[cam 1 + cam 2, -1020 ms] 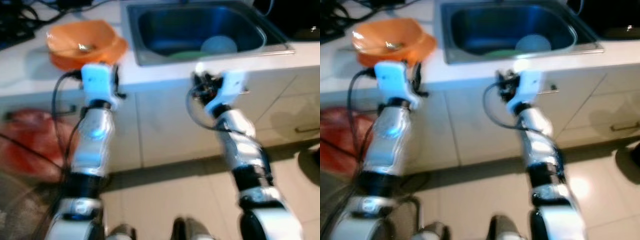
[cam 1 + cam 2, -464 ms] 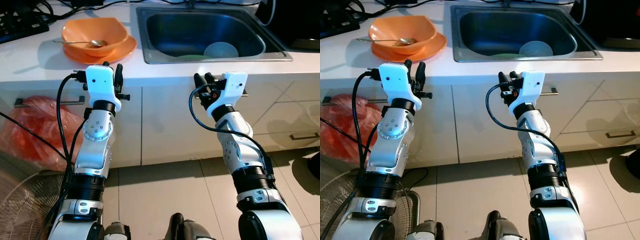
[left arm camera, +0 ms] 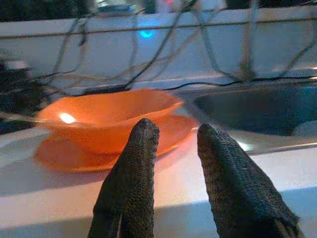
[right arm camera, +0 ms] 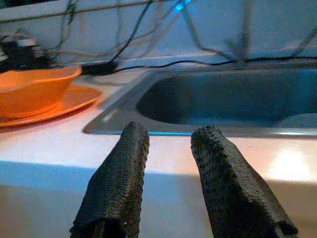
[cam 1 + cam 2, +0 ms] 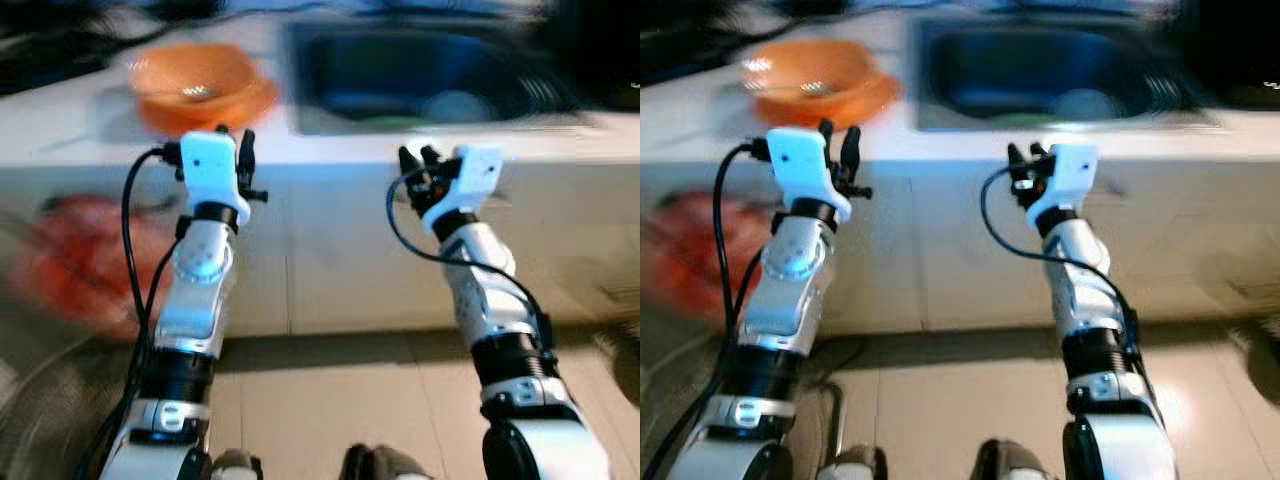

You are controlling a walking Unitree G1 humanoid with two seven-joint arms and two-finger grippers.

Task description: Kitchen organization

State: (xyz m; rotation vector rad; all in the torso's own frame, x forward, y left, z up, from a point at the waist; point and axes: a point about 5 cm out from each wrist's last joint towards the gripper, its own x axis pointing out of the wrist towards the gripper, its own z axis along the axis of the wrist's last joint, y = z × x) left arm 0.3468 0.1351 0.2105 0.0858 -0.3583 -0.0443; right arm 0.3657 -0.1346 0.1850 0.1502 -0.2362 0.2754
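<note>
An orange bowl (image 5: 195, 72) with a spoon in it sits on an orange plate (image 5: 245, 103) on the white counter, left of the steel sink (image 5: 430, 75). A pale dish (image 5: 455, 106) and something green lie in the sink basin. My left gripper (image 5: 236, 150) is raised at the counter's front edge, just below the bowl (image 3: 106, 116), open with nothing between its fingers (image 3: 133, 168). My right gripper (image 5: 418, 162) hangs open in front of the sink (image 4: 223, 99), at the counter edge. The head views are blurred.
White cabinet fronts (image 5: 330, 250) run below the counter. A red plastic bag (image 5: 75, 250) hangs at the left beside them. Cables (image 3: 148, 54) and dark devices lie along the back wall behind the bowl. Tiled floor (image 5: 340, 400) lies under the arms.
The head views have blurred and shifted slightly, so the camera is moving. Both arms hold the same raised pose at the counter edge, grippers still open.
</note>
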